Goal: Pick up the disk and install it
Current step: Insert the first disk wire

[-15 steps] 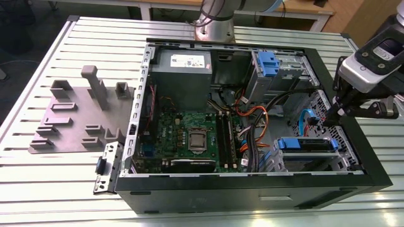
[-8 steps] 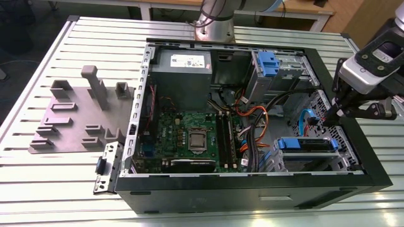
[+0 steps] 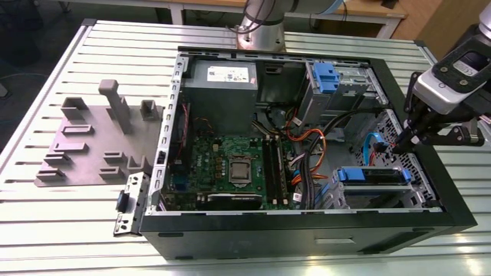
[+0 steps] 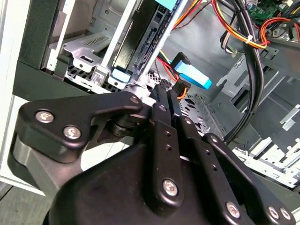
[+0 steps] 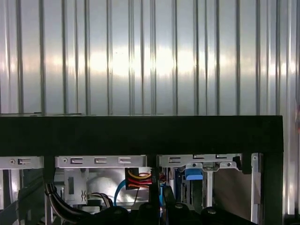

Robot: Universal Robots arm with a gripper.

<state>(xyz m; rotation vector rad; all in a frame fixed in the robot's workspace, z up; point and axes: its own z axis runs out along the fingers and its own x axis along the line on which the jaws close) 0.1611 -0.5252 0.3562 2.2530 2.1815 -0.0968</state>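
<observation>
The disk (image 3: 372, 174), with its blue carrier frame, lies in the drive bay at the corner of the open computer case (image 3: 307, 224) toward the exterior view's right. In the second wrist view the disk (image 4: 140, 42) appears edge-on in the metal bay, just beyond my fingertips. My gripper (image 3: 401, 142) hangs over the case's side wall toward the exterior view's right, slightly above and beside the disk. Its black fingers (image 4: 157, 112) stand pressed together with nothing between them, so the gripper (image 4: 161, 89) is shut. In the first wrist view the gripper (image 5: 159, 208) points down past the black case wall (image 5: 140, 133).
Inside the case are a grey power supply box (image 3: 222, 86), the green motherboard (image 3: 230, 167), loose coloured cables (image 3: 307, 144) and a blue latch on a grey cage (image 3: 326, 77). A grey fixture plate with pegs (image 3: 92, 144) lies on the slatted table (image 3: 46, 230).
</observation>
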